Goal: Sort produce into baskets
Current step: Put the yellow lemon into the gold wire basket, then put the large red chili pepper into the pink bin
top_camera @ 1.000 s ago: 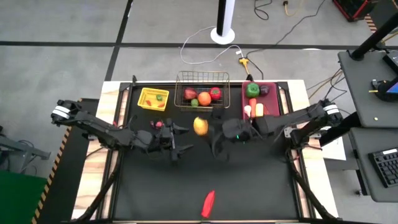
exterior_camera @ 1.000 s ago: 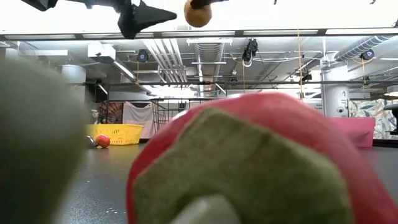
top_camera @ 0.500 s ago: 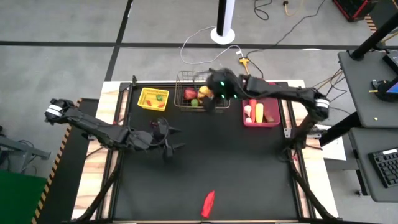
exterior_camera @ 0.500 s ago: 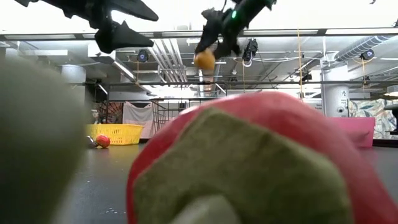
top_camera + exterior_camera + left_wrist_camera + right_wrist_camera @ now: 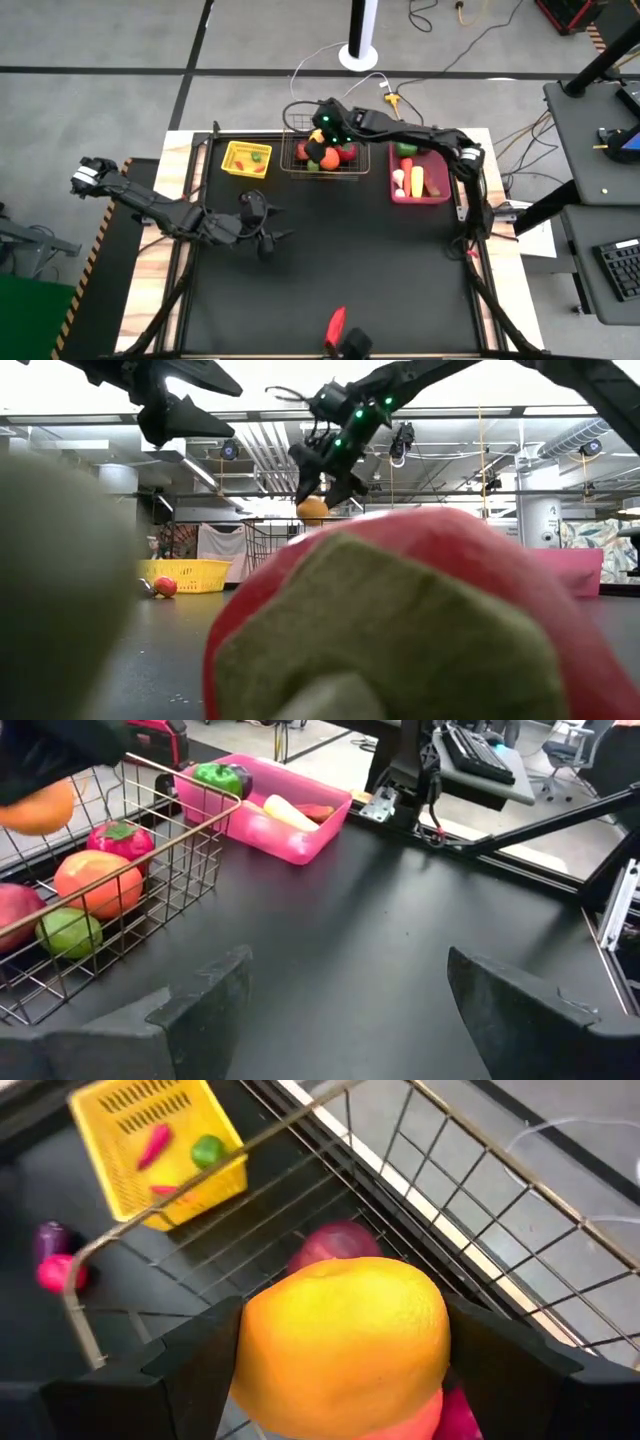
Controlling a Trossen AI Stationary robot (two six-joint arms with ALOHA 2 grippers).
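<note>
My right gripper (image 5: pixel 322 140) is over the wire basket (image 5: pixel 352 172) at the table's far edge, shut on an orange fruit (image 5: pixel 345 1345), which also shows in the low view (image 5: pixel 312 510). The basket holds a red fruit (image 5: pixel 120 838), a peach-coloured one (image 5: pixel 90 885), a green one (image 5: pixel 68 932) and a dark red one. My left gripper (image 5: pixel 265 228) hangs open and empty over the black table, left of centre. A red chili (image 5: pixel 336 325) lies by the near edge. The yellow tray (image 5: pixel 232 165) and the pink bin (image 5: pixel 395 190) flank the basket. My right gripper pinches the orange fruit by its two opposite sides (image 5: pixel 250 1350) between its two fingers. The fingers slant down from above toward the basket. The fruit hangs at the fingertips (image 5: pixel 335 485), clear of the fruits below it.
A small pink piece (image 5: pixel 58 1272) and a purple one (image 5: pixel 50 1240) lie on the table between tray and left gripper. The chili's stem end (image 5: pixel 420 620) fills much of the low view. The pink bin holds a green pepper (image 5: pixel 222 778) and pale pieces.
My right gripper has carried the orange fruit from above the table's middle toward the far edge, over the wire basket, and has come lower there. My left gripper has drifted a little toward the table's left edge, staying open.
</note>
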